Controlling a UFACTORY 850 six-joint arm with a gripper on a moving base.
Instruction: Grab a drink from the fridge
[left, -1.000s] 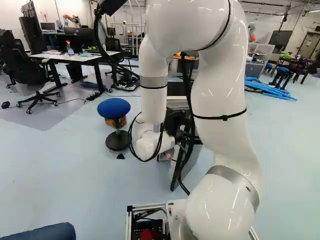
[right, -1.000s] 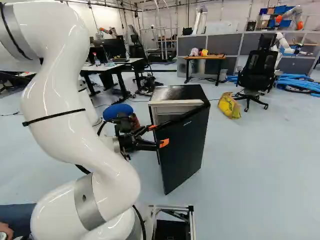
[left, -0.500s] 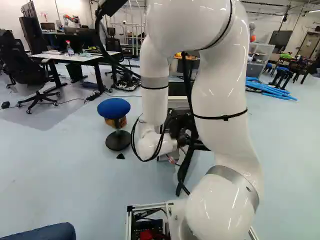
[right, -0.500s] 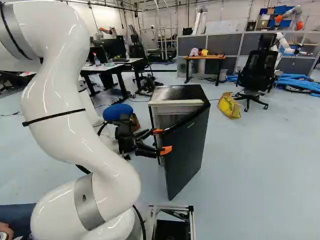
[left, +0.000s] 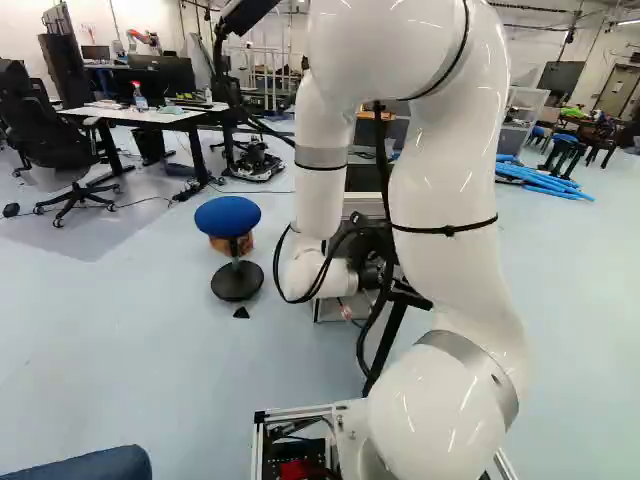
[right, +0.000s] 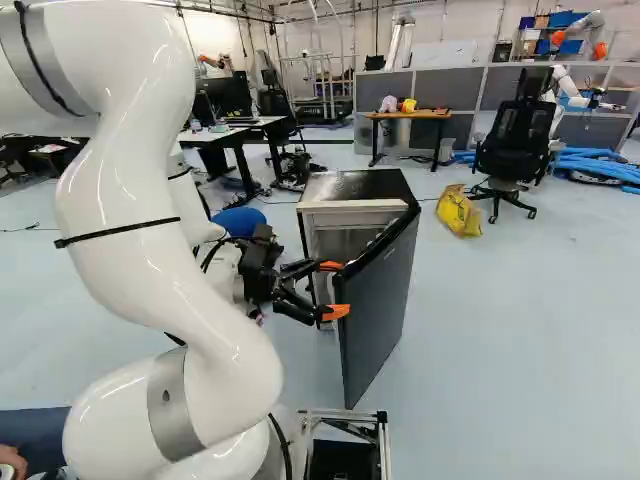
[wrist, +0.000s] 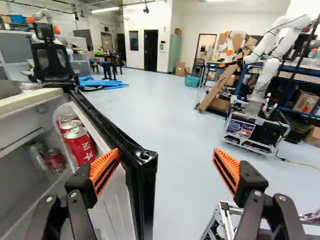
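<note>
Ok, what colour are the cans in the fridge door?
Red cans with silver tops; they show best in the wrist view.

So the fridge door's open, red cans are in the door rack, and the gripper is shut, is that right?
Not quite: the gripper is wide open, as the wrist view shows. The fridge door is open, and red cans are in its rack.
</note>
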